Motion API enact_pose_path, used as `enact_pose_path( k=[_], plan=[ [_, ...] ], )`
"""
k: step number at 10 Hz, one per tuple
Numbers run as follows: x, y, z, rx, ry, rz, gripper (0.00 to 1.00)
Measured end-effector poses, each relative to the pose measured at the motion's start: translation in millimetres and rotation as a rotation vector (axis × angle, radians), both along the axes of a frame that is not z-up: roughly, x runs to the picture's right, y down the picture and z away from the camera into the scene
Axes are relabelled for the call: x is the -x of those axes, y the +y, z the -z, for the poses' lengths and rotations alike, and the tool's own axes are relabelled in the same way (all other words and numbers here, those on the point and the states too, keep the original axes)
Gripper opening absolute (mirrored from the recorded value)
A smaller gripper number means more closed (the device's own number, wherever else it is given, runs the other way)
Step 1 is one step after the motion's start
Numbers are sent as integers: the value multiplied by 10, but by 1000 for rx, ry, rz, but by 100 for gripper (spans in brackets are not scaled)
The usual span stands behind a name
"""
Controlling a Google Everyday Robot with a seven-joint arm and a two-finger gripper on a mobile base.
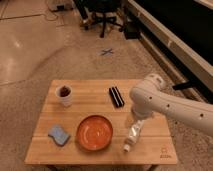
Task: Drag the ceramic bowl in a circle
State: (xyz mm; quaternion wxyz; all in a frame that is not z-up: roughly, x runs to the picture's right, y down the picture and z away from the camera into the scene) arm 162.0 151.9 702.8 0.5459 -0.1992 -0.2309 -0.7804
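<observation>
The ceramic bowl is wide, shallow and glossy orange-red. It sits on the wooden table at the front middle. My white arm reaches in from the right. My gripper hangs down over the table to the right of the bowl and behind it, well clear of its rim. It does not touch the bowl.
A small white cup with dark contents stands at the back left. A black rectangular object lies at the back middle. A blue sponge lies at the front left. An office chair stands on the floor beyond the table.
</observation>
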Motion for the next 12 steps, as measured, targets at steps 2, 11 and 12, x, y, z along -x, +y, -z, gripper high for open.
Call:
enact_pose_path(
  k=[2, 11, 12],
  plan=[
    [0, 0, 0, 0, 0, 0, 80],
    [350, 128, -118, 11, -26, -12, 80],
    [470, 175, -158, 18, -37, -15, 80]
  ],
)
